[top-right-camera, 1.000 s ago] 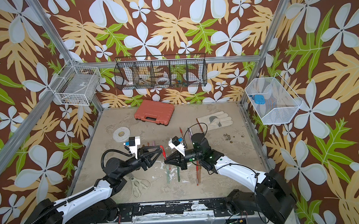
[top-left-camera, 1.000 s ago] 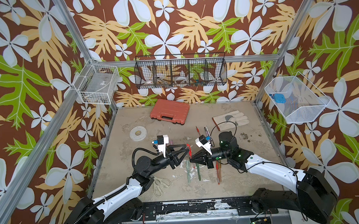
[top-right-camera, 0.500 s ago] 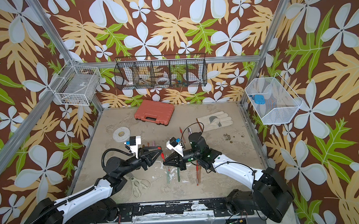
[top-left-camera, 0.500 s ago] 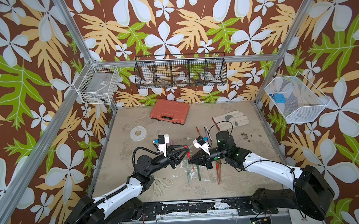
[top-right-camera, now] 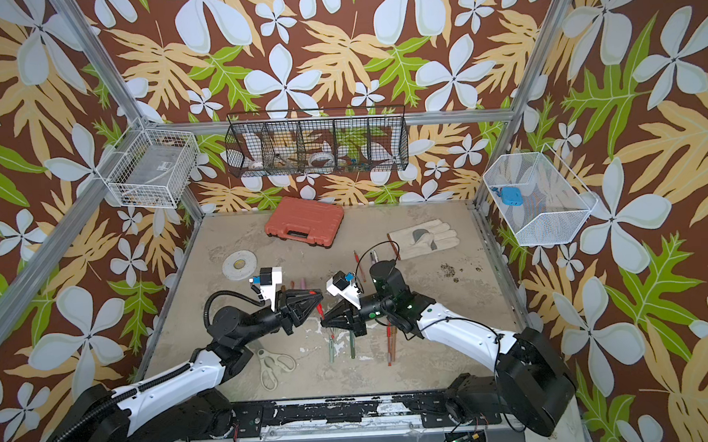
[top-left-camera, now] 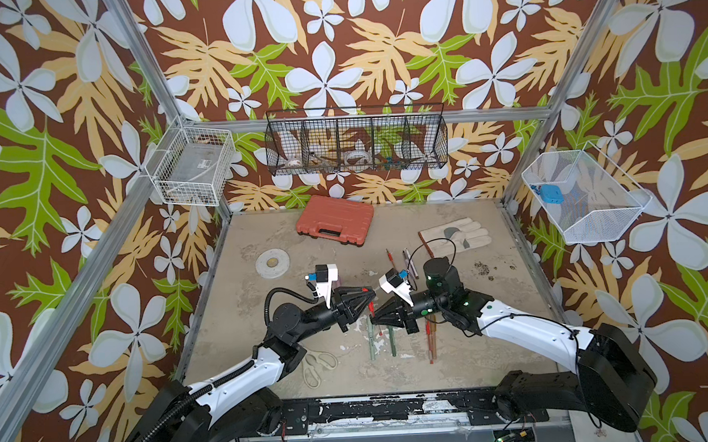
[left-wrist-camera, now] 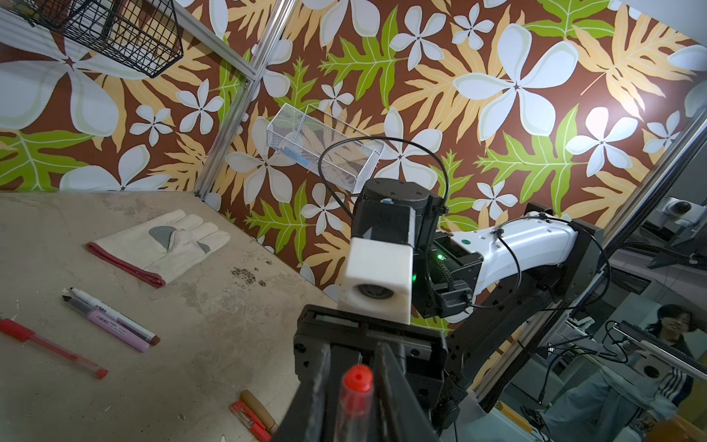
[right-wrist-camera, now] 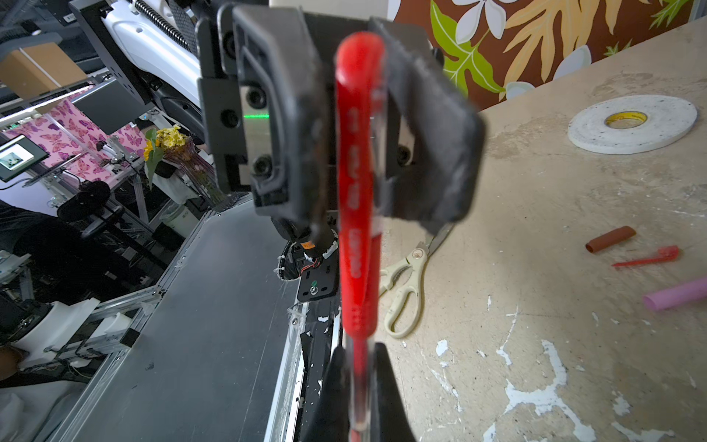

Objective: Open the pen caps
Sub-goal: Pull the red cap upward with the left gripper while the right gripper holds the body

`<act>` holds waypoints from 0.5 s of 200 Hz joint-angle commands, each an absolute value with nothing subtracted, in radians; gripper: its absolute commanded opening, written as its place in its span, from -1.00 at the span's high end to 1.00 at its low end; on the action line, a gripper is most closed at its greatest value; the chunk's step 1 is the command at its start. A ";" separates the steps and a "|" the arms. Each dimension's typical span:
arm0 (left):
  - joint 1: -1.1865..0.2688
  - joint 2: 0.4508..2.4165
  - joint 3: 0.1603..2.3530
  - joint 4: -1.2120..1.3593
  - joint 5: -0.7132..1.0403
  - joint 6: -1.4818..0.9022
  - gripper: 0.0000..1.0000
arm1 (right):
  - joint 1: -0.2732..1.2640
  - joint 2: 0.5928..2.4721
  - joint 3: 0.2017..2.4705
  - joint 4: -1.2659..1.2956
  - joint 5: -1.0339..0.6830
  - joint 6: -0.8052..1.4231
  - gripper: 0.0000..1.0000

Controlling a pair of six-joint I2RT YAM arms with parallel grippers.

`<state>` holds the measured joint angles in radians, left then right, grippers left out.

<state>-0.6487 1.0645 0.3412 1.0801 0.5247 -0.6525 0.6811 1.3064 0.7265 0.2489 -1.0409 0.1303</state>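
- The two arms are meeting nose to nose over the middle of the table (top-left-camera: 468, 365). The left gripper (top-left-camera: 367, 301) and the right gripper (top-left-camera: 374, 315) are hanging tip to tip, clear of the surface.
- The right gripper is clenching the clear barrel of a red pen (right-wrist-camera: 357, 367), with its two fingers pinching it from either side.
- The red cap (right-wrist-camera: 357, 126) is sitting on the far end of that pen, in the air between the two grippers, pointing into the left one.
- The left gripper's jaws are standing one on each side of that cap, drawn in narrow. The close view is blurring there, so I cannot tell whether the pads are actually pressing it.
- Three loose caps are lying on the table just beyond the left gripper, toward the back wall: a brown cap (right-wrist-camera: 611, 239), a loose red cap (right-wrist-camera: 650, 261) and a pink cap (right-wrist-camera: 677, 296). They are near one another but apart.
- Two green pens (top-left-camera: 392, 341) are lying on the table below the gripper tips, toward the front edge, with a pair of reddish pens (top-left-camera: 430, 338) just to their right.
- The scissors (top-left-camera: 316, 365) are lying flat at the front, beside the left arm.
- A tape roll (top-left-camera: 272, 263) is resting back left, and a glove (top-left-camera: 457, 235) back right.
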 commanded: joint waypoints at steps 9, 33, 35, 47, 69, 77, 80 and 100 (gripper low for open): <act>-0.647 1.067 0.351 1.107 0.538 -0.650 0.54 | 0.683 1.316 0.729 0.273 -1.059 0.121 1.00; -0.648 1.062 0.350 1.106 0.536 -0.651 0.56 | 0.682 1.324 0.730 0.274 -1.066 0.120 1.00; -0.647 1.061 0.350 1.106 0.536 -0.651 0.56 | 0.683 1.324 0.729 0.274 -1.066 0.120 1.00; -0.647 1.056 0.348 1.099 0.531 -0.648 0.58 | 0.682 1.323 0.727 0.275 -1.066 0.118 1.00; -0.647 1.050 0.348 1.094 0.527 -0.646 0.63 | 0.681 1.327 0.732 0.275 -1.070 0.117 1.00; -0.647 1.050 0.350 1.094 0.529 -0.648 0.65 | 0.683 1.331 0.734 0.275 -1.074 0.117 1.00; -0.647 1.049 0.350 1.094 0.529 -0.649 0.65 | 0.682 1.332 0.733 0.275 -1.076 0.117 1.00; -0.647 1.052 0.350 1.092 0.528 -0.646 0.69 | 0.682 1.334 0.734 0.280 -1.078 0.115 1.00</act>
<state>-0.6487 1.0542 0.3416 1.0691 0.5228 -0.6495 0.6811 1.3293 0.7269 0.2611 -1.0630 0.1234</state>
